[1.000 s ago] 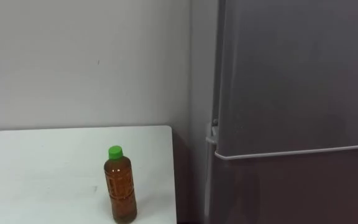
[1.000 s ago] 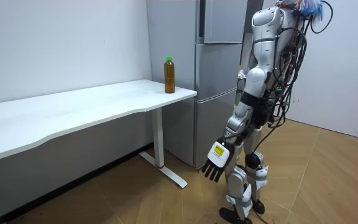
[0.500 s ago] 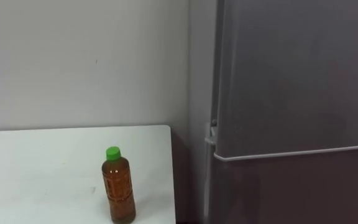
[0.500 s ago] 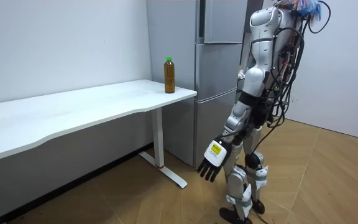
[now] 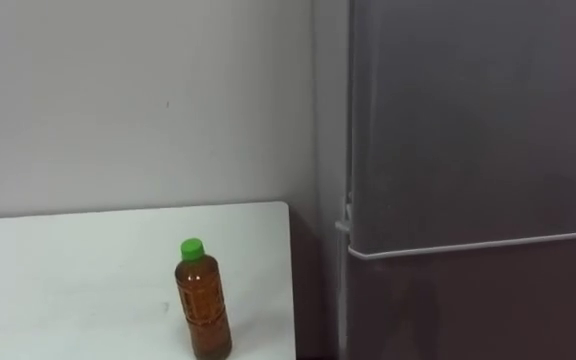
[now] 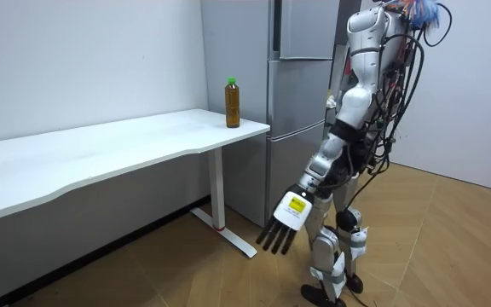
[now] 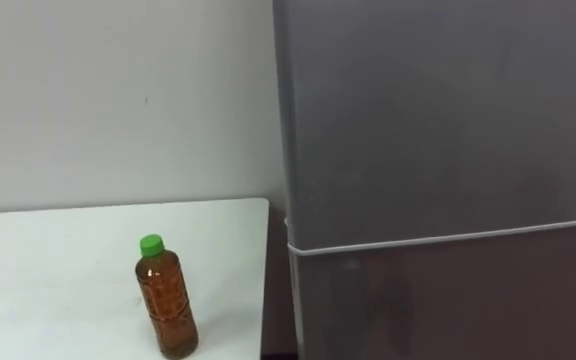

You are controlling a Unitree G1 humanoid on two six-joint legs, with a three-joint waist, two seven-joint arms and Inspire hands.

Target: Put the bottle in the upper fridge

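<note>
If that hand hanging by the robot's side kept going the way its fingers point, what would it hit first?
Most likely the floor. The left hand hangs low with straight fingers slanting down toward the room view's left. The table's foot lies near that line, though depth is unclear.

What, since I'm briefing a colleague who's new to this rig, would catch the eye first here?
The amber bottle with a green cap, standing upright near the right end of the white table. Right beside the table rises the grey fridge, doors shut. In the room view, the robot stands before the fridge, its left hand hanging open and low.
</note>
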